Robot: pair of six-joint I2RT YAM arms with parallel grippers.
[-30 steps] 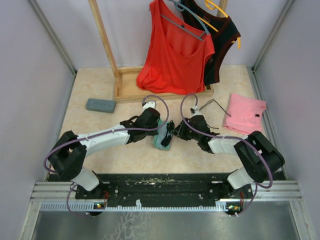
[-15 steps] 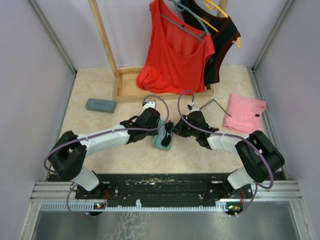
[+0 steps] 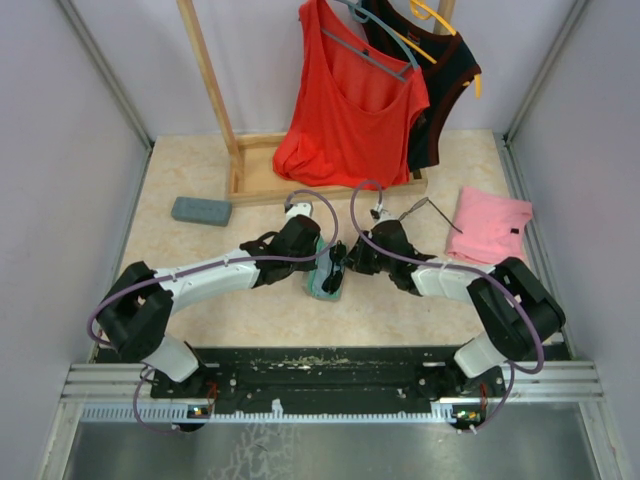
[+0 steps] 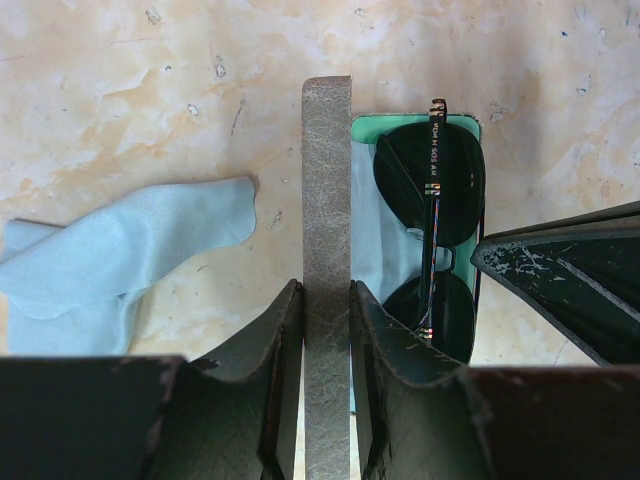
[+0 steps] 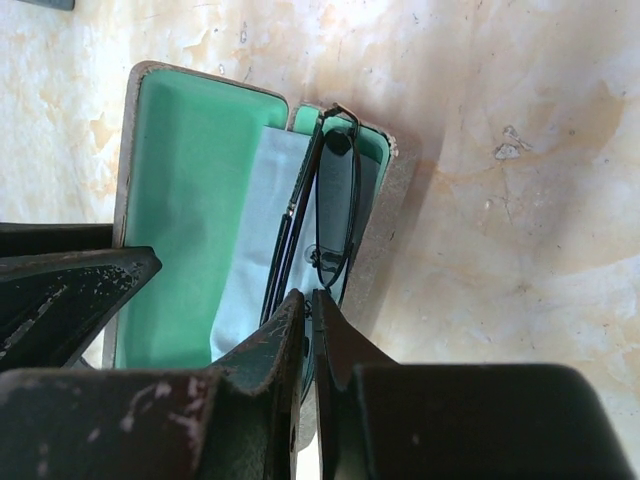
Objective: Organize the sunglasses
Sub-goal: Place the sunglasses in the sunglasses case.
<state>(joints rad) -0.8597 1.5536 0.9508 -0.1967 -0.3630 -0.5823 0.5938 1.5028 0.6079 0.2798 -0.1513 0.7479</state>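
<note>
An open grey glasses case (image 3: pixel 322 282) with green lining (image 5: pixel 185 170) lies in the middle of the table. My left gripper (image 4: pixel 327 292) is shut on the edge of its raised lid (image 4: pixel 327 180). One pair of sunglasses (image 5: pixel 335 195) lies folded in the case on a light blue cloth (image 5: pixel 258 240). My right gripper (image 5: pixel 311 297) is shut on that pair's frame. In the top view the two grippers, left (image 3: pixel 318 258) and right (image 3: pixel 347 262), meet over the case. A second pair of sunglasses (image 3: pixel 425 210) lies open next to a pink garment.
A closed grey case (image 3: pixel 201 210) lies at the back left. A loose light blue cloth (image 4: pixel 120 255) lies left of the open case. A pink garment (image 3: pixel 490 225) is at the right. A wooden rack base (image 3: pixel 262 175) holds hanging red and black tops (image 3: pixel 350 110).
My right arm has shifted slightly left, toward the case, with the sunglasses. The left arm and the case lid have not moved.
</note>
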